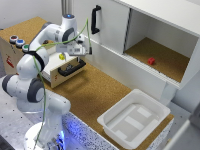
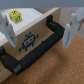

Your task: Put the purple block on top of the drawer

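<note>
buttons (image 1: 17, 41) on wooden box unit (image 1: 9, 56), 9 o'clock of the gripper | drawer (image 1: 54, 76) pulled out, black handle (image 1: 71, 68), yellow block (image 1: 61, 57) just behind its front | gripper (image 1: 80, 53) over the handle — jaws spread, empty | red block (image 1: 151, 61) in white cabinet (image 1: 112, 30), 3 o'clock | white tub (image 1: 131, 95) — 5 o'clock

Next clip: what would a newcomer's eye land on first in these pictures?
Probably the white robot arm bent over the small wooden drawer unit at the exterior view's left, its gripper just above the drawer's black bar handle. Next, the red block alone in the white cabinet's open compartment, and the white bin on the cork surface nearer the camera. No purple block is visible.
</note>
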